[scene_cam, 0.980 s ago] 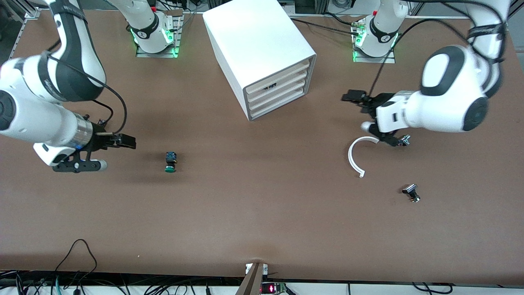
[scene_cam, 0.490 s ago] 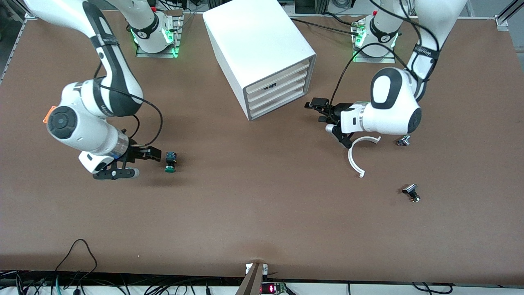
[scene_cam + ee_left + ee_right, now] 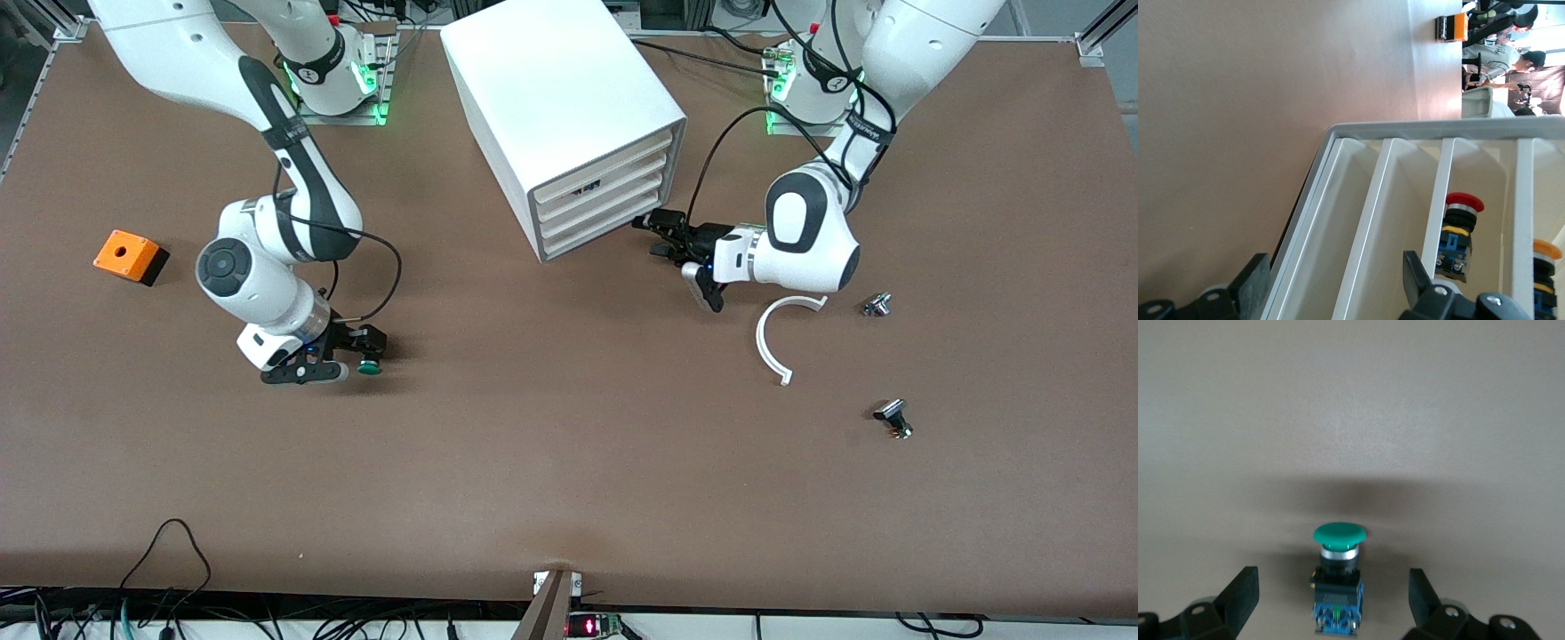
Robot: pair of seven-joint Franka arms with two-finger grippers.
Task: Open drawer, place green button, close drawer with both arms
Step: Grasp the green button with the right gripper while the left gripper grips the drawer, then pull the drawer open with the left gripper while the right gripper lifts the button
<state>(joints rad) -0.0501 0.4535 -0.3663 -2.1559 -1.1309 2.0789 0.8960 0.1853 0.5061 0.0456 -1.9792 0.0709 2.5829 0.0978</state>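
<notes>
You have the right gripper (image 3: 354, 351) down in the left middle of the front view, its fingers (image 3: 1241, 593) spread wide with the button (image 3: 368, 360) lying below them on the table (image 3: 569, 462), neither finger touching it. The button lies on its side; in the front view only its green cap shows past the gripper, pointing toward the front camera, and in the right wrist view its long axis runs from the black-and-blue body at the bottom edge up to the cap. Your left gripper (image 3: 669, 238) sits right of centre in the front view, at the lower corner of the cabinet (image 3: 569, 116) front, on the side toward the left arm's base. Its fingers (image 3: 1255, 283) are open and, in the left wrist view, straddle the edge of the cabinet at the lower part of the frame. The drawer (image 3: 603, 234), lowest of the four, is shut. Other buttons show inside the higher drawers in that wrist view. An orange box (image 3: 130, 256) rests at the left edge of the front view, a white curved strip (image 3: 770, 342) at right of centre.
</notes>
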